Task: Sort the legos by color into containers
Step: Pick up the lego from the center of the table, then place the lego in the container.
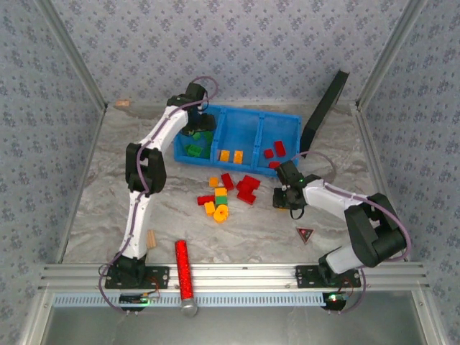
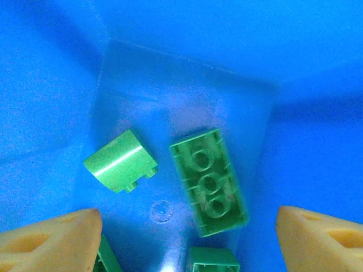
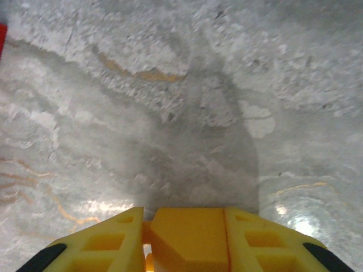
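Green plastic bricks [image 2: 209, 181] lie in a blue plastic bin [image 2: 187, 34] under the spread left pincer [image 2: 184, 238]; right pincer [image 3: 184, 249] pinches an orange brick [image 3: 190, 229].

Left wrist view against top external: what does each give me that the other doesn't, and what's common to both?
Left wrist: the left gripper open, a curved green brick and an upturned green brick with its underside tubes visible. Top external: orange bricks in the middle compartment, red bricks in the right one, an unsorted pile on the table, the right gripper beside it. Both: green bricks in the blue bin.
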{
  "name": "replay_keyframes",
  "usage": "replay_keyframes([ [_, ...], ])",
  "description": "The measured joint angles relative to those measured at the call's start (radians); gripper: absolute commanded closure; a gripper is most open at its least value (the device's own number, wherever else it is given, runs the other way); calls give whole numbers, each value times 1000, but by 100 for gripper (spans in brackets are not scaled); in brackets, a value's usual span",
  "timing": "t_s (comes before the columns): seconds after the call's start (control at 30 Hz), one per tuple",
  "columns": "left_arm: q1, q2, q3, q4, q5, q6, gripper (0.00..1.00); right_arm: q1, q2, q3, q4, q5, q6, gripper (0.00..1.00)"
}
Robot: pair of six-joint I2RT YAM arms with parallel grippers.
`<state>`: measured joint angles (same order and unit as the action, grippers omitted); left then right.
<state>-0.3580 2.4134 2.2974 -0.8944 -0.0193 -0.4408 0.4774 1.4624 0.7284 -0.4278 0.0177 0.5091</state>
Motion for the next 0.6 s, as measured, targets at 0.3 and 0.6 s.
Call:
replay_keyframes([
  [0.3, 4, -79, -33, 34, 50, 3, 19, 10, -103, 176, -148, -2, -23, 70],
  [0.6, 4, -347, -182, 109, 153, 6, 18, -5, 24, 632, -197, 20, -178, 70],
])
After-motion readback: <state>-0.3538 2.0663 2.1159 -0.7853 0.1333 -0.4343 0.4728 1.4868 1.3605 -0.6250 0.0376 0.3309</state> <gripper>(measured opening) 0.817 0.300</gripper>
